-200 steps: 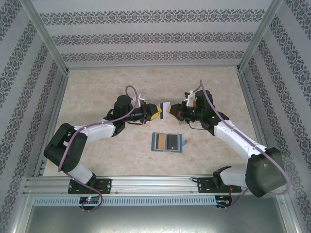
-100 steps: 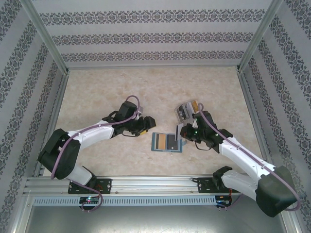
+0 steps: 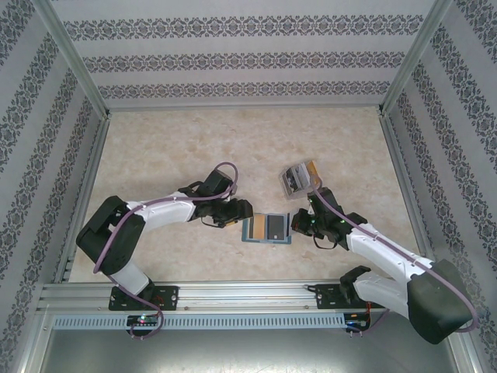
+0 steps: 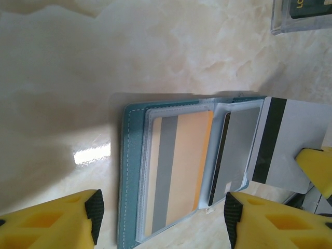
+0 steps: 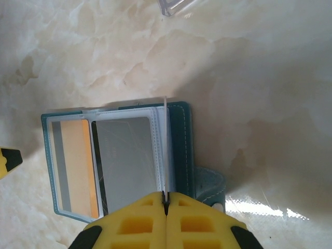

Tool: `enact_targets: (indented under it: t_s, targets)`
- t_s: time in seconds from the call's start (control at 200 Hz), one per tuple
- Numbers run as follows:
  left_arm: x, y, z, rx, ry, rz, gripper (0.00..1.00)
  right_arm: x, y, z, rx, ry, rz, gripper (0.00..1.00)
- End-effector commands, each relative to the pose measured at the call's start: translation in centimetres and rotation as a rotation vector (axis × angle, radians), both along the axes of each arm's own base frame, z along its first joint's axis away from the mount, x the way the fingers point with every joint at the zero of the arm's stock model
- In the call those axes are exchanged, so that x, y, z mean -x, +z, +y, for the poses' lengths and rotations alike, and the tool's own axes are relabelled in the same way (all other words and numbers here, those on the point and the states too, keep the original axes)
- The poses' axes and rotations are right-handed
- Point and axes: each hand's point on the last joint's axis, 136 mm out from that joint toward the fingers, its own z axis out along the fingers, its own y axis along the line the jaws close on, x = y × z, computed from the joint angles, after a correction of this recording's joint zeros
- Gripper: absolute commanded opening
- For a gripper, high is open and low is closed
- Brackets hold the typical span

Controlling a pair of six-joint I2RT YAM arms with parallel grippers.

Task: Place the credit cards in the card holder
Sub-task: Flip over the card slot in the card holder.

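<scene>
The teal card holder (image 3: 266, 228) lies open on the table between both arms. One clear pocket holds an orange and grey credit card (image 4: 181, 166), the other a grey one (image 5: 127, 161). My right gripper (image 5: 166, 199) is shut on a grey credit card with a black stripe (image 4: 282, 142). That card stands on edge over the holder's right side (image 5: 182, 145). My left gripper (image 4: 163, 215) is open at the holder's left half, its pads (image 4: 94, 212) either side of the near edge and touching nothing. From above, the left gripper (image 3: 242, 211) and right gripper (image 3: 295, 225) flank the holder.
A clear plastic box (image 3: 297, 178) with more cards stands just behind the right gripper; its corner (image 4: 303, 15) is close to the holder. The holder's clasp tab (image 5: 210, 187) sticks out on the right. Patterned walls ring the marble table (image 3: 155, 148).
Both grippers came down from the back, where they held one card together. The left let go and opened beside the holder's left; the right carried the card to the holder's right side.
</scene>
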Motion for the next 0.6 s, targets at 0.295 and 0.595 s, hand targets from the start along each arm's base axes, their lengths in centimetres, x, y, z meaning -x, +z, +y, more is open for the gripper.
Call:
enact_targets:
  t_s: [0.295, 0.595]
  targets:
    - [0.8, -1.8, -0.9, -0.040, -0.045, 0.027, 0.59, -0.1, -1.1, 1.1, -0.029, 0.038, -0.006, 0.05]
    - [0.8, -2.0, -1.3, -0.031, -0.049, 0.025, 0.47, -0.9, 1.9, 2.9, -0.140, 0.035, -0.061, 0.06]
